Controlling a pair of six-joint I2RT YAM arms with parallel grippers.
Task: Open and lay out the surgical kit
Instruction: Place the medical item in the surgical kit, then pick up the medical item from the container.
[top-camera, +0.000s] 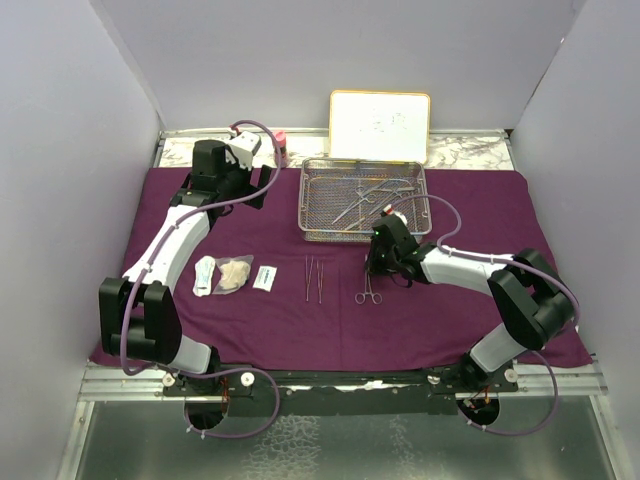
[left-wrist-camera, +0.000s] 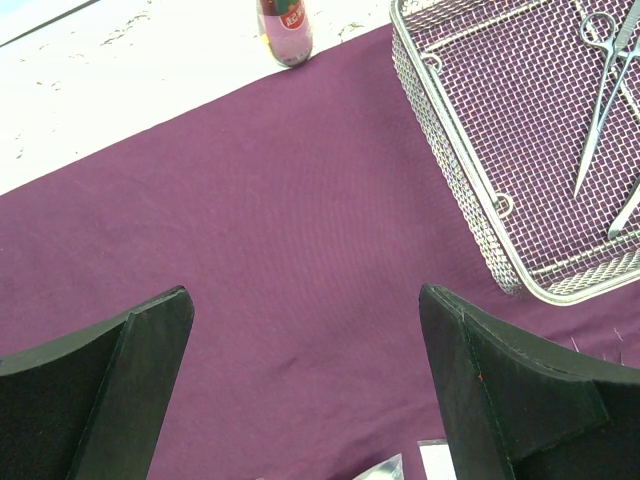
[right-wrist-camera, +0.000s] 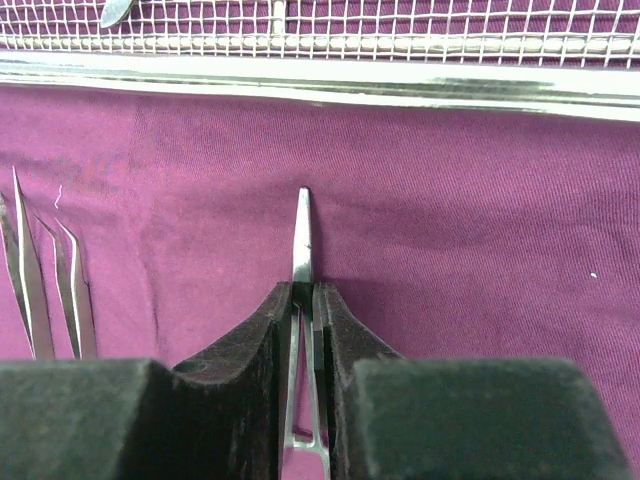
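Over on the right half of the purple cloth (top-camera: 470, 210), just in front of the mesh tray (top-camera: 303, 205), a clamp (right-wrist-camera: 302, 235) is held low against the fabric. So the step in hand looks like the laying-out part, not the unwrapping. The cloth is already spread wide, and the tray is parked on its far middle.

The right gripper (right-wrist-camera: 302, 292) is closed down narrow on the clamp. The tip pokes out past the pads toward the tray rim, and the ring handles trail back toward the arm. Whether the clamp is fully resting on the cloth can't be told for sure from the wrist view, tbh.

Two pairs of forceps (top-camera: 313, 278) are lined up just to its left. Further left, gauze (top-camera: 236, 272) and small white packets (top-camera: 264, 278) are laid out. A few steel tools (top-camera: 365, 197) are left in the tray.

The left gripper (left-wrist-camera: 305, 295) is held wide open with nothing in it, above bare cloth left of the tray.

Next move, as a guess: the clamp needs to be let go cleanly, with the fingers lifted straight up so it isn't dragged crooked. Then the tray should be revisited for what's left.
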